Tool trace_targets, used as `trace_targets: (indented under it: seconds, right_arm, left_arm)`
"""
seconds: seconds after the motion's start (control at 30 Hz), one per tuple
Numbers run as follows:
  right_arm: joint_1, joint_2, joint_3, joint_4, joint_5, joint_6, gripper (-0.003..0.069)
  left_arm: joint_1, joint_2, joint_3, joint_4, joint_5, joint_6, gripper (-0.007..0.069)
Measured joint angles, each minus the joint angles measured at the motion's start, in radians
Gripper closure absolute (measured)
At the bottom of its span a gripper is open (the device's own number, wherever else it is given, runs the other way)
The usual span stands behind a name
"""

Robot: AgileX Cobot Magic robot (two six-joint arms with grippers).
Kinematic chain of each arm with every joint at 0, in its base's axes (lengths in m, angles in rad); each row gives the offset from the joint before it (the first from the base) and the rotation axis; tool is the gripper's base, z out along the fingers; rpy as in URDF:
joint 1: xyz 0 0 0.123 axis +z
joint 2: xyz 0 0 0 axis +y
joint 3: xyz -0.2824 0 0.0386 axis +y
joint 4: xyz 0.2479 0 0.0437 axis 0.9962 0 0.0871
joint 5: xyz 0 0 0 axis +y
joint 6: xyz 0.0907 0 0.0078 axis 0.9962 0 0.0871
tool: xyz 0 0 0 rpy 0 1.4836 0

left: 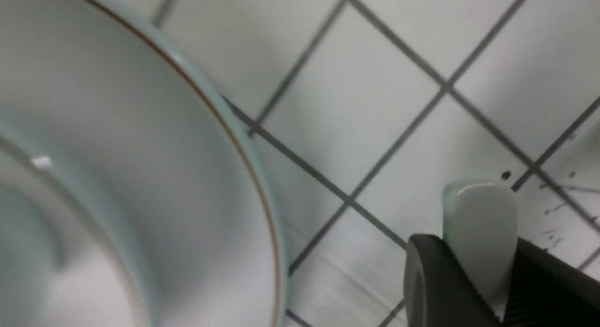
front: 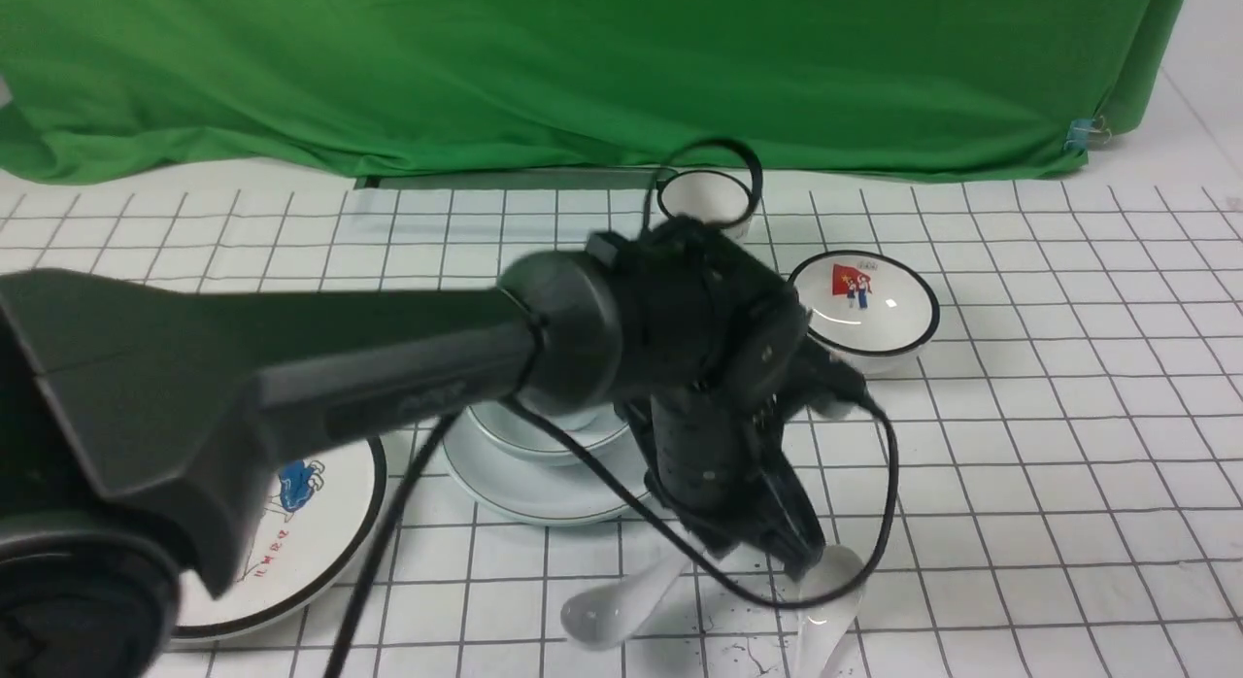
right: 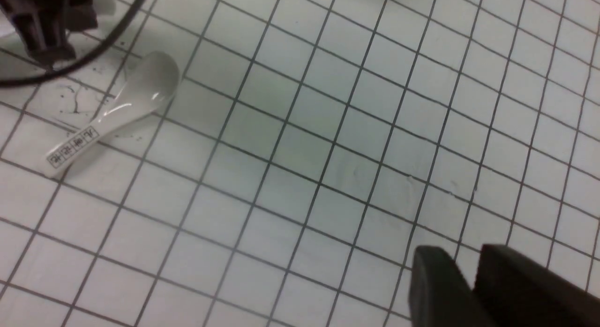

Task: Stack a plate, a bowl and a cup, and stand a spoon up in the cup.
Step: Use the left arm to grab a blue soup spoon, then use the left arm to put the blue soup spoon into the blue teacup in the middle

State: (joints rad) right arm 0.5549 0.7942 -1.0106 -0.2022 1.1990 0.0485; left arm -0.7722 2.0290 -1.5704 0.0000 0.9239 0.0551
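A second spoon (front: 833, 579) with a printed handle lies flat just right of the left gripper (front: 794, 554), not touching it. Well to its left sits a cartoon plate (front: 311, 532). Beyond it stand a flag bowl (front: 864, 304) and, farther back, a black-rimmed cup (front: 704, 198). A green cloth (front: 583, 66) with a clip (front: 1086, 131) hangs behind, and a gridded sheet (front: 1068, 445) lies underneath.

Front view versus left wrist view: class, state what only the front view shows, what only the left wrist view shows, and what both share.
Only the front view: the green cloth, the picture plate, the flag bowl, the black-rimmed cup, the bowl sitting on the plate, and a second spoon lying free.
Only the left wrist view: the spoon with its handle end pinched by the left end effector.
Both: the plate, the spoon, the gridded table, the left end effector.
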Motion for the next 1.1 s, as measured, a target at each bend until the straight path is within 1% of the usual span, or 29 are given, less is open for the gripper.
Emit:
trace_targets:
  seconds: [0.13,0.27,0.3,0.33,0.37,0.4,0.43,0.47,0.5,0.53,0.63,0.73,0.93,1.1]
  right_arm:
    - [0.0,0.0,0.0,-0.001,-0.041,-0.014,0.0489]
    - [0.0,0.0,0.0,-0.001,-0.122,-0.016,0.0489]
    - [0.0,0.0,0.0,-0.001,-0.143,-0.016,0.0489]
    - [0.0,0.0,0.0,-0.001,-0.172,-0.016,0.0489]
    - [0.0,0.0,0.0,-0.001,-0.175,-0.016,0.0489]
    - [0.0,0.0,0.0,0.0,-0.205,-0.016,0.0489]
    - [0.0,0.0,0.0,0.001,-0.218,-0.016,0.0489]
    - [0.0,0.0,0.0,0.002,-0.234,-0.016,0.0489]
    - [0.0,0.0,0.0,0.002,-0.246,-0.016,0.0489]
    - [0.0,0.0,0.0,0.002,-0.26,-0.016,0.0489]
    - [0.0,0.0,0.0,0.002,-0.286,-0.016,0.0489]
    - [0.0,0.0,0.0,0.002,-0.306,-0.016,0.0489]
    - [0.0,0.0,0.0,0.002,-0.326,-0.016,0.0489]
    - [0.0,0.0,0.0,0.002,-0.334,-0.006,0.0489]
  left_arm:
    - [0.04,-0.136,-0.05,0.0,-0.034,-0.001,0.0538]
    - [0.089,-0.313,-0.031,0.0,-0.161,-0.002,0.0538]
    - [0.102,-0.345,-0.013,0.0,-0.2,-0.002,0.0538]
    - [0.126,-0.398,0.037,0.0,-0.285,-0.002,0.0538]
    - [0.133,-0.406,0.055,0.0,-0.298,-0.002,0.0538]
    - [0.162,-0.462,0.141,0.0,-0.443,-0.008,0.0538]
    - [0.173,-0.477,0.177,-0.006,-0.497,-0.014,0.0538]
    - [0.194,-0.498,0.265,-0.012,-0.612,-0.03,0.0538]
    - [0.204,-0.505,0.289,-0.016,-0.671,-0.035,0.0538]
    - [0.226,-0.51,0.371,-0.03,-0.804,-0.055,0.0538]
    - [0.253,-0.496,0.49,-0.06,-1.013,-0.076,0.0538]
    - [0.271,-0.459,0.551,-0.072,-1.159,-0.079,0.0538]
    - [0.304,-0.388,0.559,-0.072,-1.299,-0.08,0.0538]
    - [0.331,-0.348,0.559,-0.073,-1.327,-0.082,0.0538]
